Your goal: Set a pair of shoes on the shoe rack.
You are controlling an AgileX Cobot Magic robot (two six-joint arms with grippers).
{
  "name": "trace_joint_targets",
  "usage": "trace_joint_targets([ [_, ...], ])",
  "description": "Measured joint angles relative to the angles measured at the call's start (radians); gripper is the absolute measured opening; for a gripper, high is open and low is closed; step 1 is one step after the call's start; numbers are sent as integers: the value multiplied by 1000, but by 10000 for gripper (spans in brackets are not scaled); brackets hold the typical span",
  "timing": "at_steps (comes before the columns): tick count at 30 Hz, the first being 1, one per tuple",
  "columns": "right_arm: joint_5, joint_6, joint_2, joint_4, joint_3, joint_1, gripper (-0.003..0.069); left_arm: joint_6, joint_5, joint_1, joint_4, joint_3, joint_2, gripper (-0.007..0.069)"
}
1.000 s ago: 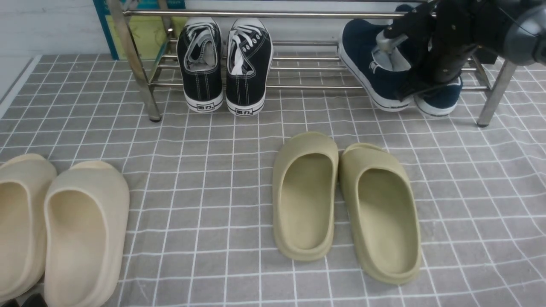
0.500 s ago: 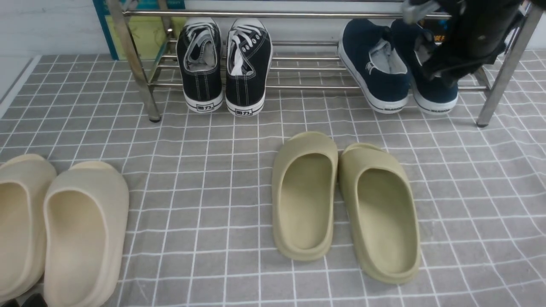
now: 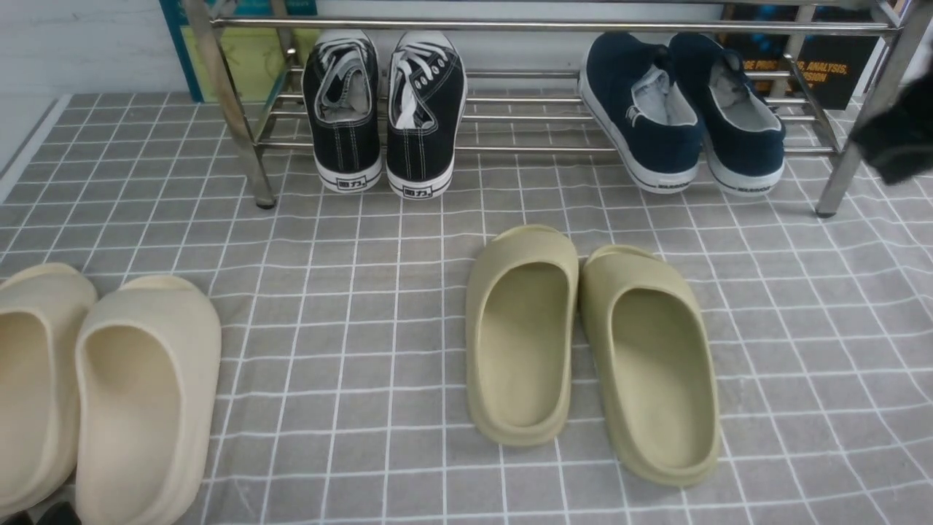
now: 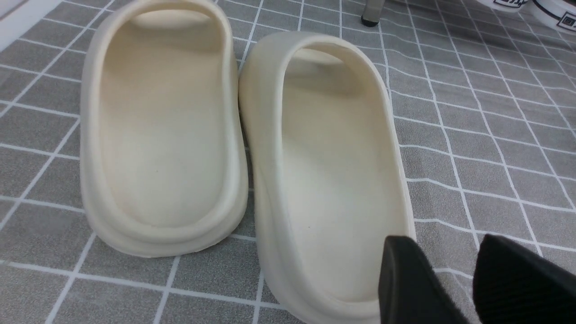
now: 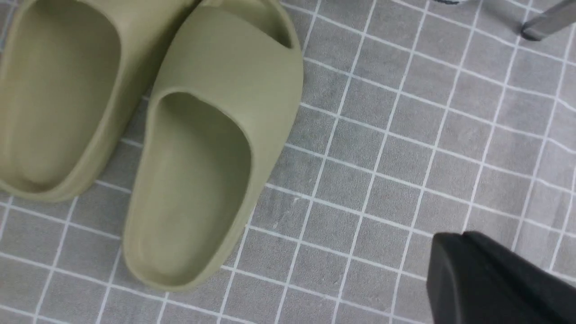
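The two navy-blue slip-on shoes [image 3: 641, 109] [image 3: 740, 117] lie side by side on the right end of the steel shoe rack [image 3: 510, 25], heels toward me, their white soles over the front tube. Nothing touches them. My right gripper [image 5: 454, 240] is shut and empty above the grey checked cloth, to the right of the olive slides. A blurred dark part of the right arm [image 3: 900, 142] shows at the front view's right edge, by the rack's leg. My left gripper [image 4: 443, 252] is open and empty, low beside the cream slides.
Black lace-up sneakers [image 3: 383, 109] sit on the rack's left part. A pair of olive slides [image 3: 590, 343] lies mid-floor and also shows in the right wrist view [image 5: 198, 148]. A pair of cream slides [image 3: 102, 394] lies at the front left.
My right gripper has let go of the right navy shoe and pulled away from the rack to the right edge. Both navy shoes now rest uncovered on the rack.
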Motion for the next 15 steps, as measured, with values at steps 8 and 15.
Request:
trace_joint_targets([
  [8,-303,29,-377,62,350,0,-5,0,0,0,0,0,0,238],
  [15,-359,29,-544,63,473,0,-3,0,0,0,0,0,0,238],
])
